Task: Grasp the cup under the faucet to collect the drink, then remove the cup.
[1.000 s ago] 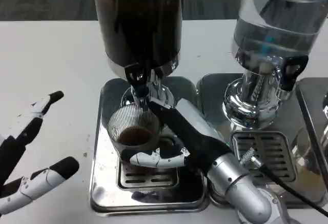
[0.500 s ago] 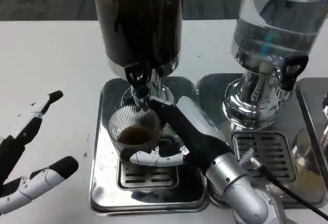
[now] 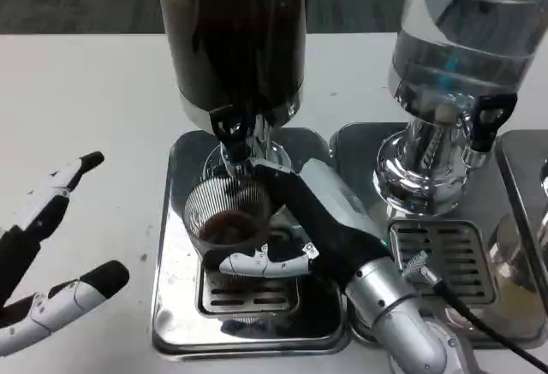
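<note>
A white table fills the scene, seen from above. Toward its far middle stands a tall dark drink dispenser with a shiny metal collar, and to its right a second dispenser, a clear cylinder of pale liquid on a chrome pedestal. Under the dark dispenser lies a polished steel drip tray with a slotted grate. The small black faucet hangs over the tray, and directly beneath it stands the ribbed clear cup, upright, its long axis vertical, with dark drink showing inside. The robot's right hand reaches in from the near right and wraps the cup: a black part of the hand lies along the cup's right side, and white fingers curl round its near side at the base, so the cup appears held. The left hand waits well apart at the near left of the table, its fingers spread and holding nothing. The right hand is plainly the one placed to act. Since the faucet sits close above the rim, taking the cup out likely means drawing it toward the near side, kept upright, before lifting.
</note>
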`<state>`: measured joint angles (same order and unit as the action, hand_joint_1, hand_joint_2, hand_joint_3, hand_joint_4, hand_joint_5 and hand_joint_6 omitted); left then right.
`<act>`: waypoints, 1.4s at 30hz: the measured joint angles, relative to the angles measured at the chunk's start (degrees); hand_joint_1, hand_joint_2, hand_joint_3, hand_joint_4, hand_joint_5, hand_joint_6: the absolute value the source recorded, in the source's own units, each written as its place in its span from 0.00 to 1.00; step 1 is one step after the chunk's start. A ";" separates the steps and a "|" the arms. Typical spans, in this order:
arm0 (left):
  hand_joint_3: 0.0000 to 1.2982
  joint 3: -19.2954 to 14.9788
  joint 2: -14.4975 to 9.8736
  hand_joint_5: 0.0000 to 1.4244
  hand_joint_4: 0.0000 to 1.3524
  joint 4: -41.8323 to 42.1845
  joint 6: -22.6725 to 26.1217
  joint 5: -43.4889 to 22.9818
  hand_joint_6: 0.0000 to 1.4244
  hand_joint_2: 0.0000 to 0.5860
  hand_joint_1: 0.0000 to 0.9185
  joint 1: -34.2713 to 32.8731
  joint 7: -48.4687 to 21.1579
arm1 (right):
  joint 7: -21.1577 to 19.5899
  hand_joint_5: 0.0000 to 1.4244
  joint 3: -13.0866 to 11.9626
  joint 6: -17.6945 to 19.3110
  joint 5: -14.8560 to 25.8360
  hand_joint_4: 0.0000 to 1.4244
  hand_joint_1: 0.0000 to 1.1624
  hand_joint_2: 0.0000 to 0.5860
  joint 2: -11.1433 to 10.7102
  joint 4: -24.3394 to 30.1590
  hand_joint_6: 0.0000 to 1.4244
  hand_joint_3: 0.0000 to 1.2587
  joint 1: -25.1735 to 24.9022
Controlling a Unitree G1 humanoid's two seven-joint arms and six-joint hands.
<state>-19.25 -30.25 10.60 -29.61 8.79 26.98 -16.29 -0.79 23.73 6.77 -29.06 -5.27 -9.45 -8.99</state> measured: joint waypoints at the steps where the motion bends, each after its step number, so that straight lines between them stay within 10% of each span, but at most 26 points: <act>1: 0.04 0.00 0.00 0.00 0.00 -0.04 -0.02 0.00 0.00 0.12 0.00 -0.02 0.00 | -0.12 0.33 0.00 0.10 -0.01 0.27 0.71 0.33 0.00 -0.06 0.35 0.29 0.00; 42: 0.04 0.62 -0.36 0.00 0.00 -0.98 -0.14 -1.45 0.00 0.14 0.00 -0.98 -0.62 | -2.56 0.39 -2.78 1.64 -0.17 0.33 0.72 0.35 -1.16 3.52 0.40 0.34 5.22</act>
<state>-18.63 -30.61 9.62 -29.75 7.34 26.00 -16.92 -3.34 20.95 8.41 -29.23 -6.43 -5.92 -3.77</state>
